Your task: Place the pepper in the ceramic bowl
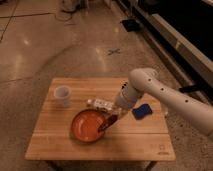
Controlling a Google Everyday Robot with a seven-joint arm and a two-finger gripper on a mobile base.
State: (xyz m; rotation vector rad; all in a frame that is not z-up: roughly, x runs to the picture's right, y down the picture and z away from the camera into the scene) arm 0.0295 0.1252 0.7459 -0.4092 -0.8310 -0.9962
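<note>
The ceramic bowl (83, 128) is a wide orange-brown dish on the wooden table (60, 145), left of centre. The pepper (107, 123) is a slender dark red piece that hangs tilted over the bowl's right rim. My gripper (115, 113) is at the end of the white arm (150, 87), which reaches in from the right. It is shut on the pepper's upper end, just above the bowl's right edge.
A small white cup (62, 96) stands at the table's back left. A white oblong item (101, 104) lies just behind the bowl. A blue squarish pad (141, 111) lies to the right under the arm. The table stands on a shiny floor.
</note>
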